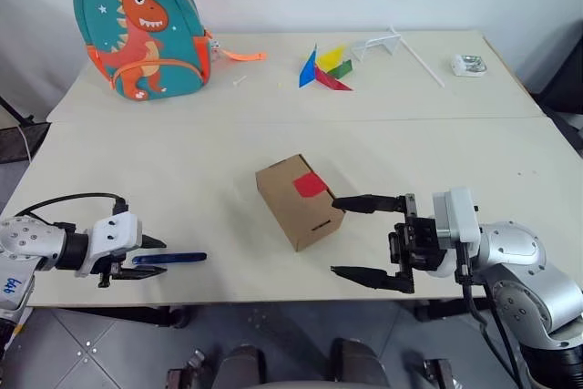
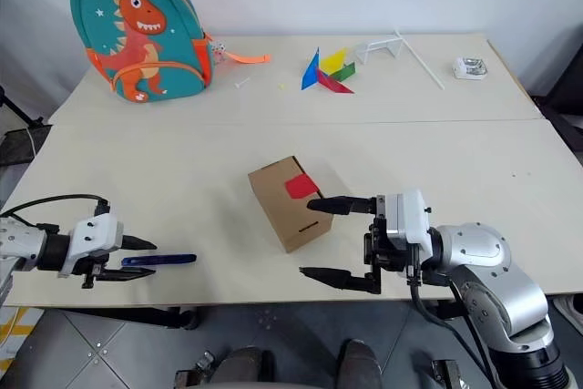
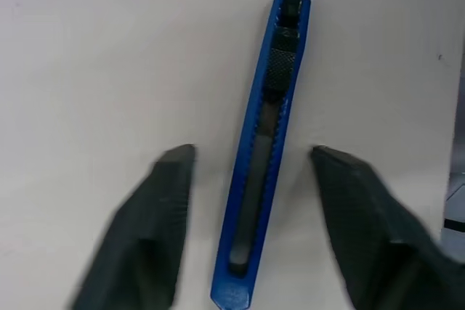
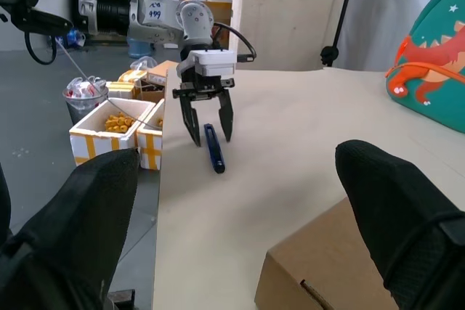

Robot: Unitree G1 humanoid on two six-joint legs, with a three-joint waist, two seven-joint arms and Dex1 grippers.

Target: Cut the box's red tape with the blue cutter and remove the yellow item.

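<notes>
The step in hand was the pickup of the blue cutter (image 1: 170, 259), the first move of the job. The cutter lay flat on the bench (image 1: 273, 148) near its front edge, well to the left of the box. The left pincer (image 1: 153, 257) had its two black fingers straddling the cutter's near end, one on each side. In the left wrist view a gap showed between each finger and the blue body (image 3: 265, 165), so the pincer was part-way narrowed around the cutter but not gripping it.

The box (image 1: 298, 199) stood near the middle of the bench, closed, with the red tape (image 1: 310, 185) on its top face at the right-hand edge. The yellow item could not be seen; it was presumably inside the box. The right pincer (image 1: 363, 238) hung wide open just beside the box's right end, one finger close to the taped corner and the other out over the front edge of the bench. It held nothing.

The next move, as I judge it, called for the left fingers to close squarely on the cutter's flat sides and lift it clear without it twisting. The right pincer looked placed to steady the box for the cut.
</notes>
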